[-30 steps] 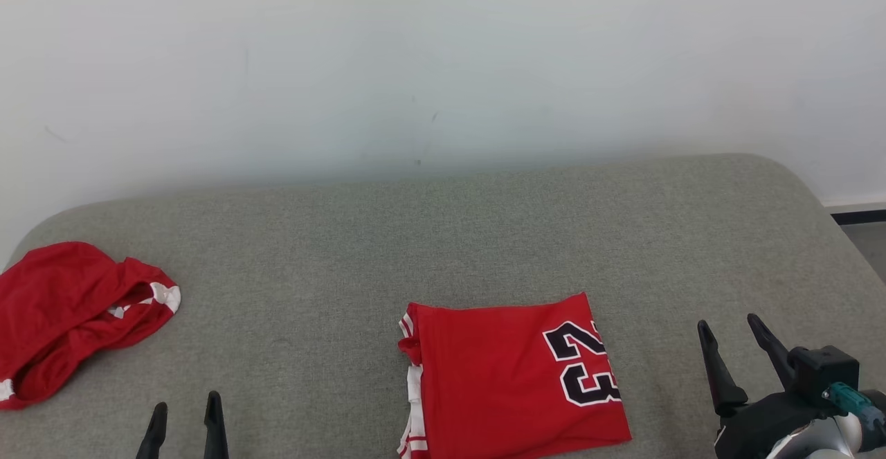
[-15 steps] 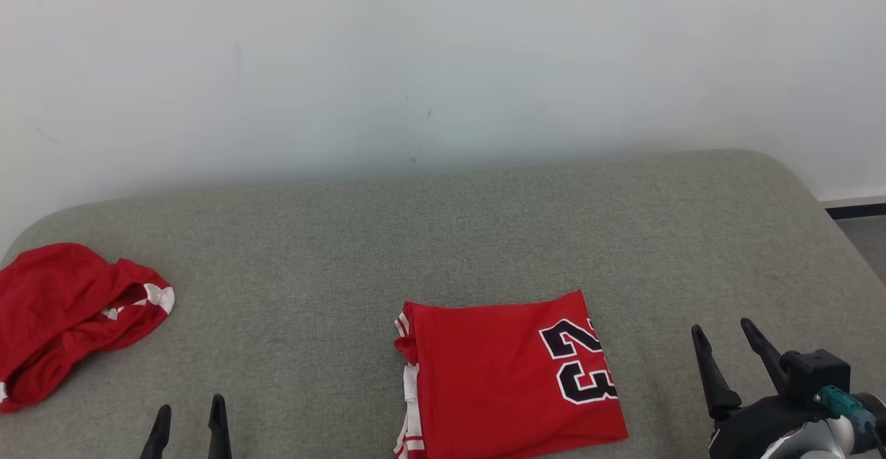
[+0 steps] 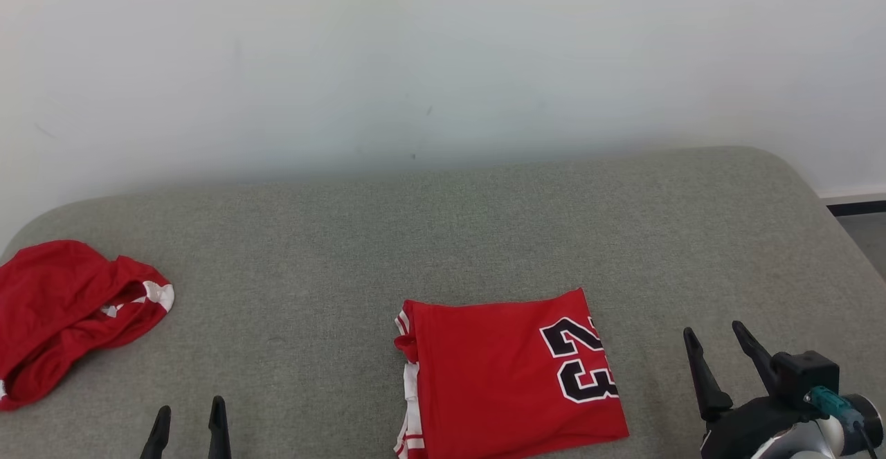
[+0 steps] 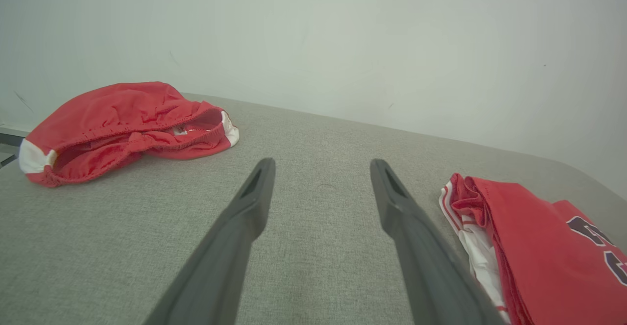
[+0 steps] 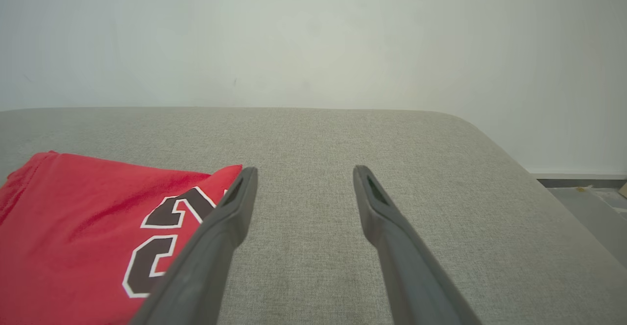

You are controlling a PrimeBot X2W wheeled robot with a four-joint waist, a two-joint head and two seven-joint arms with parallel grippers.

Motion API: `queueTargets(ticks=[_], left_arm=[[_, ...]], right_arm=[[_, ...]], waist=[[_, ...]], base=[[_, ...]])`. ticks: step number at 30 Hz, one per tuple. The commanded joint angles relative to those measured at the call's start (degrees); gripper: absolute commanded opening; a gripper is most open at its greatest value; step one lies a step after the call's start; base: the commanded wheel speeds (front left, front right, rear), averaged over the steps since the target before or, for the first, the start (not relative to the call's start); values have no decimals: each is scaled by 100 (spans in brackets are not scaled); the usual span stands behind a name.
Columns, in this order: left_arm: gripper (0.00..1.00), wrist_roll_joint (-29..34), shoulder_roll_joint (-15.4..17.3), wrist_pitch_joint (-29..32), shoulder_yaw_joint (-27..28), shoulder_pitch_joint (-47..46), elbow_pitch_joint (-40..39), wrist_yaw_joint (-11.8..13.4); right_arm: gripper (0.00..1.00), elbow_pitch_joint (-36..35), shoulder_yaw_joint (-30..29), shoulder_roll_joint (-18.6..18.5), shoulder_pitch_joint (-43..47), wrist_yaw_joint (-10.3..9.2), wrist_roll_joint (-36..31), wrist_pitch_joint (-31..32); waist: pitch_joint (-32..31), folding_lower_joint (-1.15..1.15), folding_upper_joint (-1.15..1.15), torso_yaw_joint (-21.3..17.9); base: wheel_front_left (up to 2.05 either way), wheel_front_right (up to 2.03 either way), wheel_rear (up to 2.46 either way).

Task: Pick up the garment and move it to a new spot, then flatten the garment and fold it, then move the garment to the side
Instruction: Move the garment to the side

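A red jersey (image 3: 509, 372) with a black "23" lies folded into a rectangle near the front of the grey cushion (image 3: 443, 237). It also lies at the right of the left wrist view (image 4: 534, 241) and at the left of the right wrist view (image 5: 98, 227). My left gripper (image 3: 189, 407) stands open at the lower left, well left of the jersey, nothing between its fingers (image 4: 254, 192). To the right of the jersey my right gripper (image 3: 713, 331) is open and empty too, fingers (image 5: 240, 197) apart above bare fabric.
A second red garment (image 3: 66, 313) with white trim lies crumpled at the cushion's far left edge, also in the left wrist view (image 4: 122, 124). A white wall (image 3: 443, 64) rises behind the cushion. Floor (image 3: 865, 234) lies beyond the rounded right corner.
My right gripper has drifted slightly down and to the left. The whole picture shifted a little, so the camera moved. The jersey lies as before and both grippers stay open.
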Motion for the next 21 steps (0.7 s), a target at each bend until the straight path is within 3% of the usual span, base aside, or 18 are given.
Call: queueTargets(ticks=[1, 7, 15, 21], left_arm=[[100, 47, 1, -2, 15, 40, -15, -17], [100, 174, 26, -2, -17, 48, -24, -22], [100, 281, 72, -2, -63, -110, -68, -23], [100, 213, 53, -1, -90, -181, -120, -26]], right_arm=[[100, 33, -3, 15, -91, -14, 24, 5], [100, 23, 279, -12, -449, -14, 288, 702], [100, 306, 701, -42, -1095, -14, 633, 2548], [100, 436, 797, -56, -1334, -14, 837, 3356]], waist=[[8, 0, 0, -2], [74, 0, 0, -16], [295, 0, 0, 144], [505, 0, 0, 379]], base=[[0, 0, 0], [0, 0, 0], [0, 0, 0], [0, 0, 0]])
